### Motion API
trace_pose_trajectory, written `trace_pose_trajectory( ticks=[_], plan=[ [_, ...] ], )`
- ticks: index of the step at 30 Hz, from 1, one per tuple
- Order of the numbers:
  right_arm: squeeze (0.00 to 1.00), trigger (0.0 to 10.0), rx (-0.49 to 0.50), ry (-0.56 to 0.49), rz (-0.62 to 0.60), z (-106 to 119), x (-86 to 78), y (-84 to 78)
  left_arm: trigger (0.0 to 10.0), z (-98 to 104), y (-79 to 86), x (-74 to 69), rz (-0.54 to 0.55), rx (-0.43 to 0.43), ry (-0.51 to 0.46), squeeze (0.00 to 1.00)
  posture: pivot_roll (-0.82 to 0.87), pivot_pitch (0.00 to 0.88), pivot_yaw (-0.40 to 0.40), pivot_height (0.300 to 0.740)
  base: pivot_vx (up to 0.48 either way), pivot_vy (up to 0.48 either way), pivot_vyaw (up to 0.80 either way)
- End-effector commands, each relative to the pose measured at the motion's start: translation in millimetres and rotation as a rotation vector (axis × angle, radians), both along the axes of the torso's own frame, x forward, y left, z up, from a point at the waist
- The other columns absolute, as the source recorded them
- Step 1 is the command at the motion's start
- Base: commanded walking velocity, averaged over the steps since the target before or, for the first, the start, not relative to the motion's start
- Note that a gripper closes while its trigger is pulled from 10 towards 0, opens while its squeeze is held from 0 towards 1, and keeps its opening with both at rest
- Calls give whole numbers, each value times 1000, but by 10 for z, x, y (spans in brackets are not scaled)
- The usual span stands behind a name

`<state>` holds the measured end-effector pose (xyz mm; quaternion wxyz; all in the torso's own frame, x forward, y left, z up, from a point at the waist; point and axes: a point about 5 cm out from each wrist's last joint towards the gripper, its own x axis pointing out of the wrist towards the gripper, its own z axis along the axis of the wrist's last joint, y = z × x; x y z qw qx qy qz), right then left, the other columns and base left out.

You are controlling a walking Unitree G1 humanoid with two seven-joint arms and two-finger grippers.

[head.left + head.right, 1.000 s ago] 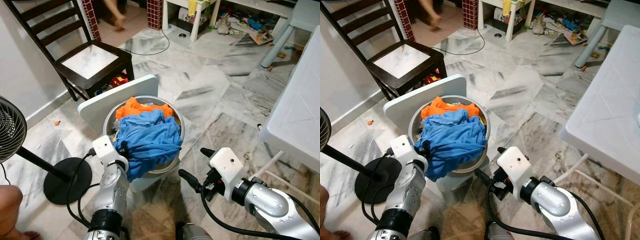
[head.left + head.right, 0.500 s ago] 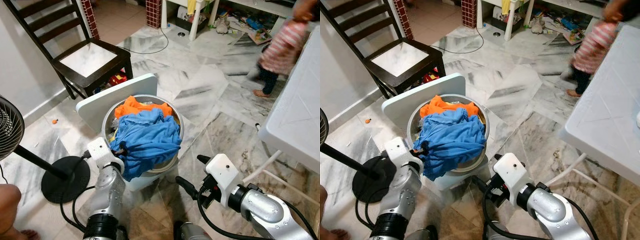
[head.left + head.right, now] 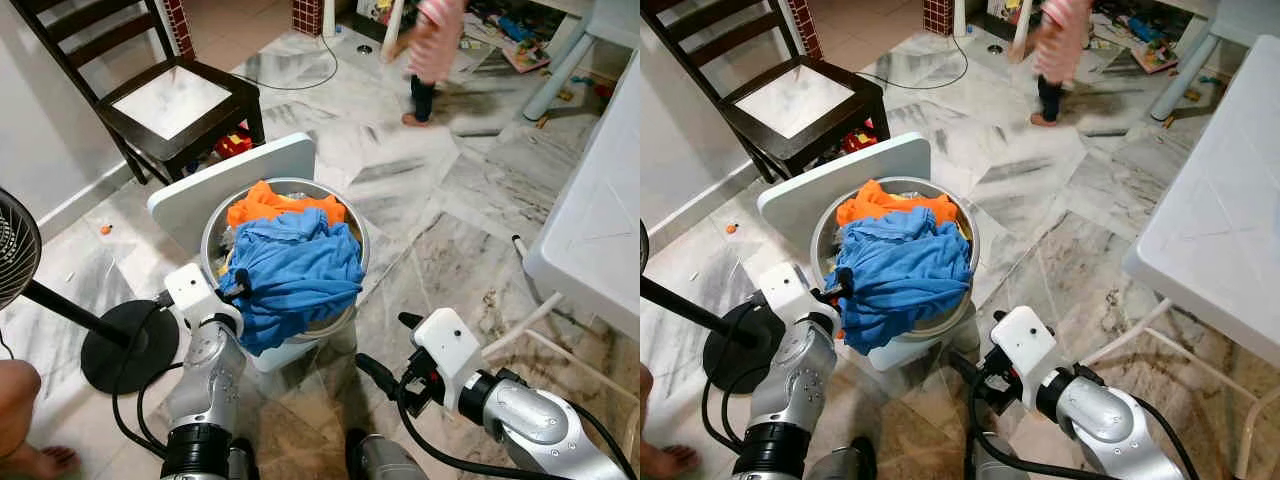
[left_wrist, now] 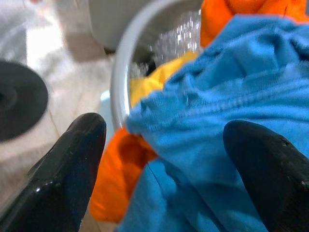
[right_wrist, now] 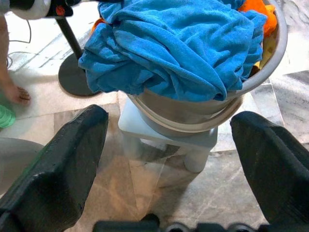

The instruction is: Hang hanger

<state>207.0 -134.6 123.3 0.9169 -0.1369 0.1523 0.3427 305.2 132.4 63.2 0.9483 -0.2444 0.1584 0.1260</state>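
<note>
A metal basin (image 3: 356, 243) stands on a small white stool (image 5: 164, 135), heaped with a blue cloth (image 3: 295, 275) over orange cloth (image 3: 270, 205) and a bit of yellow cloth (image 4: 159, 75). My left gripper (image 3: 236, 291) is at the basin's near left rim, open, its fingers (image 4: 72, 159) spread either side of the blue cloth's edge. My right gripper (image 3: 388, 343) hangs open low over the floor, to the right front of the basin and pointing at it. No hanger can be made out.
A white board (image 3: 240, 170) leans behind the basin. A dark wooden chair (image 3: 175, 100) is at the back left and a fan's black base (image 3: 125, 345) at the left. A white table (image 3: 600, 230) fills the right. A small person (image 3: 435, 50) walks at the back; a bare foot (image 3: 25, 455) is at the lower left.
The small person has crossed from the right to the back middle. The view has shifted slightly. Both grippers keep about the same places by the basin.
</note>
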Motion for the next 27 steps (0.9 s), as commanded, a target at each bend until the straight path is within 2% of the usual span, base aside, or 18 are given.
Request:
trace_pose_trajectory(
  ticks=[1,3,4,5,6,14,18,27],
  plan=[
    [0,10000,-4,-11,0,37,-22,-4,10000,-194,-173,-107,-30,-69,83,1000,-227,282,-5,740,0,0,0],
    [0,10000,-5,-14,-1,45,-16,-5,10000,-189,-187,-81,-43,-74,80,1000,-231,282,-5,740,0,0,0],
    [0,10000,-6,-17,-3,54,-15,-8,10000,-189,-197,-60,-52,-83,77,184,-231,282,-5,740,0,0,0],
    [0,10000,-6,-19,-5,59,-15,-10,10000,-188,-203,-47,-58,-89,75,184,-231,282,-5,740,0,0,0],
    [0,10000,-6,-22,-6,68,-17,-10,10000,-185,-208,-24,-66,-104,72,0,-241,283,-3,740,0,0,0],
    [0,10000,-14,-24,-25,79,-36,-53,10000,-146,-159,75,-57,-109,55,0,-254,286,2,740,0,0,0],
    [0,10000,-15,-21,-33,72,-49,-57,10000,-74,-98,128,-35,-70,13,0,-252,287,5,740,0,0,0],
    [0,10000,-13,-34,-44,83,-20,-50,10000,-103,-15,153,-28,-64,-2,0,-251,290,9,740,0,0,0]
  ],
)
